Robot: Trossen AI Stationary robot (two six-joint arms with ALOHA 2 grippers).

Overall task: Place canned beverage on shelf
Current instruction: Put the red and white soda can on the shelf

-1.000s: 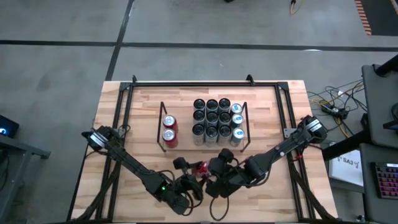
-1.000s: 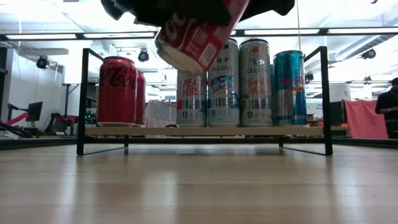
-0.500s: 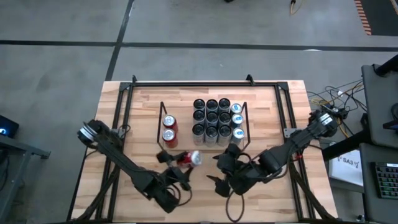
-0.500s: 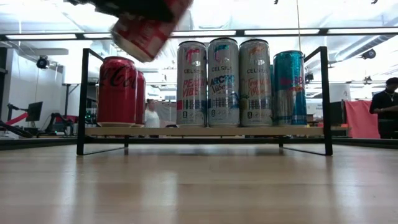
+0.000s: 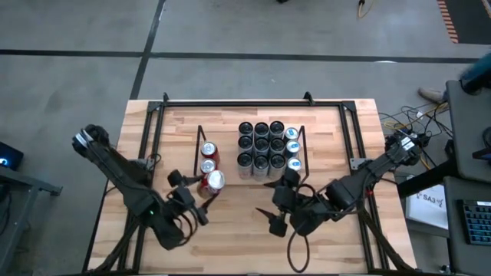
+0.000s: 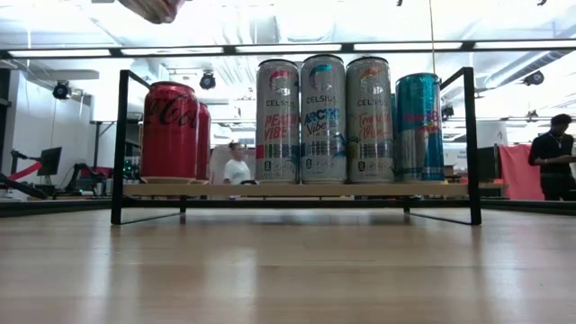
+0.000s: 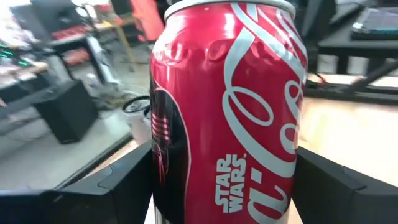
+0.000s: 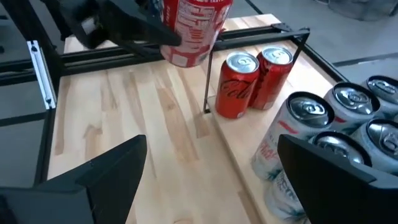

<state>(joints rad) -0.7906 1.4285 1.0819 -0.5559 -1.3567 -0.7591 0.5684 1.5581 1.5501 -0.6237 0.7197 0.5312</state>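
Observation:
A red Coca-Cola can (image 7: 227, 112) hangs in my left gripper (image 5: 201, 192), above the table just near of the shelf's left end; the low view catches only its bottom (image 6: 153, 7). The shelf (image 6: 297, 190) is a low rack with black wire end frames (image 5: 198, 157) and a wood base. On it stand two red cans (image 5: 208, 159) at the left and several tall slim cans (image 5: 265, 149) at the right. My right gripper (image 5: 273, 201) stands open over the near table, to the right of the held can, with nothing between its fingers. My left gripper pinches the can's side wall (image 7: 163, 180) between its two fingers (image 7: 124, 183), one on each side of the can's lower half. The fingers come about level from the table's near left. The can is lifted clear of the table, top up and nearly upright.
The black tubular frame (image 5: 230, 103) runs around the table. Bare wood lies on the shelf base between the red cans and the slim cans (image 5: 229, 157). The near half of the table (image 6: 288, 270) is open wood. People stand in the room behind.
My left gripper has carried the red can up and toward the table's far left, from mid-table to the shelf's left end. The can has turned from strongly tilted to nearly upright. My right gripper has drawn back from the can and risen a little.

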